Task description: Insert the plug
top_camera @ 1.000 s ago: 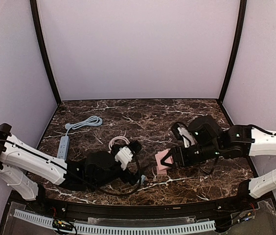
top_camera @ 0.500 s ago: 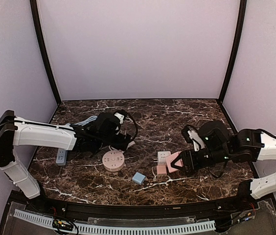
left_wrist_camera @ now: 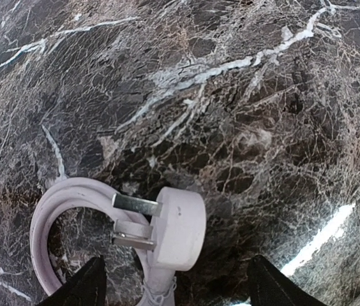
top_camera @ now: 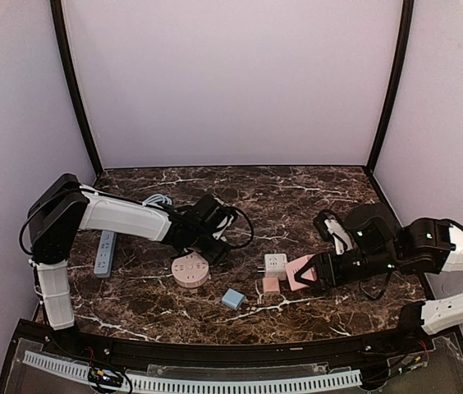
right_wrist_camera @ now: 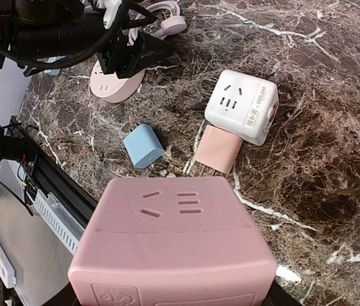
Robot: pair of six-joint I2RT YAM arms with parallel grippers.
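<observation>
Since the white round plug [left_wrist_camera: 177,228] lies prongs sideways on the dark marble bench [top_camera: 297,197], 1 o'clock of the pink round socket puck [top_camera: 190,269], the left end effector [left_wrist_camera: 175,290] straddles it, open, no grip. Right end effector [top_camera: 312,275] clamps the pink cube socket [right_wrist_camera: 170,248], holes exposed, probably presenting it for insertion.

The table [top_camera: 314,185] is dark brown marble, veined white. The plug [left_wrist_camera: 177,226] and cord [left_wrist_camera: 39,233] are white. A pink socket cube [right_wrist_camera: 173,248] fills the lower centre; a white socket cube [right_wrist_camera: 240,105] and light blue block [right_wrist_camera: 143,145] lie above.
</observation>
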